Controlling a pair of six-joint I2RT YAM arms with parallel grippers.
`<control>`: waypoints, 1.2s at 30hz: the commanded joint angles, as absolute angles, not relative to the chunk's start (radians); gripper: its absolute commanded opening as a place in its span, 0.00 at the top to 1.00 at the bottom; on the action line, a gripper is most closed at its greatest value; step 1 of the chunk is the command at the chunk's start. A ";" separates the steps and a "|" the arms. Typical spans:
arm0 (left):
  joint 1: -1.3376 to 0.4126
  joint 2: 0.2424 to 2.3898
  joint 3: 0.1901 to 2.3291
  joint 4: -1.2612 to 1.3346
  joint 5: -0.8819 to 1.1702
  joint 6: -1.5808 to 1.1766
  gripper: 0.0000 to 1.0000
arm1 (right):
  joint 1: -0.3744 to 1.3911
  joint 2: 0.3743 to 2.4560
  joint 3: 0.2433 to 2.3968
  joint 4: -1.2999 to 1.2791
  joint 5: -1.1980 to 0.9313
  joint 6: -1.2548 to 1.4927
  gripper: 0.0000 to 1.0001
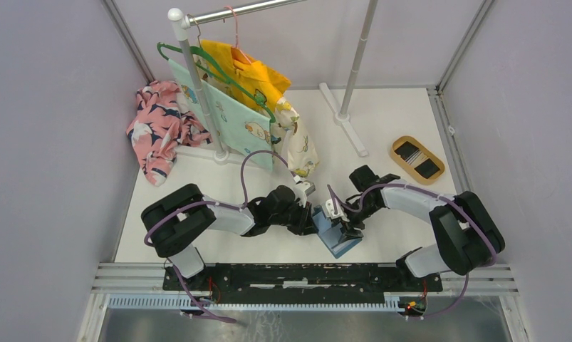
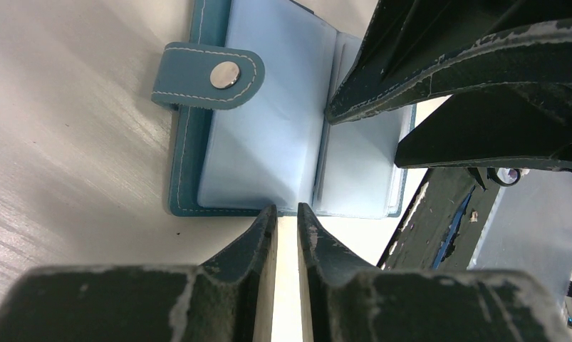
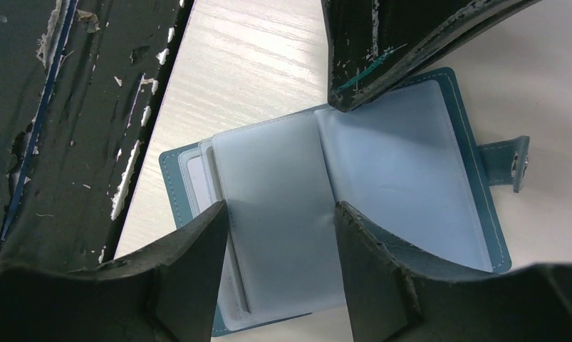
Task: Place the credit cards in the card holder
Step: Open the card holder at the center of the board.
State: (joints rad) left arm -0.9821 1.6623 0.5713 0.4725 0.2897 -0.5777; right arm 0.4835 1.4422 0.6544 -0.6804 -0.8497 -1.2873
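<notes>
Teal stitched card holder (image 1: 338, 235) is laid open on the pale table (image 1: 397, 114). At its edge the left gripper (image 2: 286, 209) is narrowly parted; the right gripper (image 3: 281, 217) is spread wide over a glossy sleeve (image 3: 272, 171).

Left claw (image 2: 286, 211) and right claw (image 3: 279, 210) crowd the open card holder (image 1: 340, 242) from both sides; bare surface (image 1: 325, 153) lies passable beyond.

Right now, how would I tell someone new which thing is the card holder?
Start at the white table and go to its near edge, centre. The card holder lies open there: a teal-blue wallet with pale clear sleeves and a snap tab, unlike the tan oval tray holding dark cards far right.
</notes>
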 commanded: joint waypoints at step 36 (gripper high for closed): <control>-0.983 1.484 0.540 0.458 0.260 -0.573 0.67 | 0.500 1.421 0.672 -0.394 -0.672 -0.947 0.47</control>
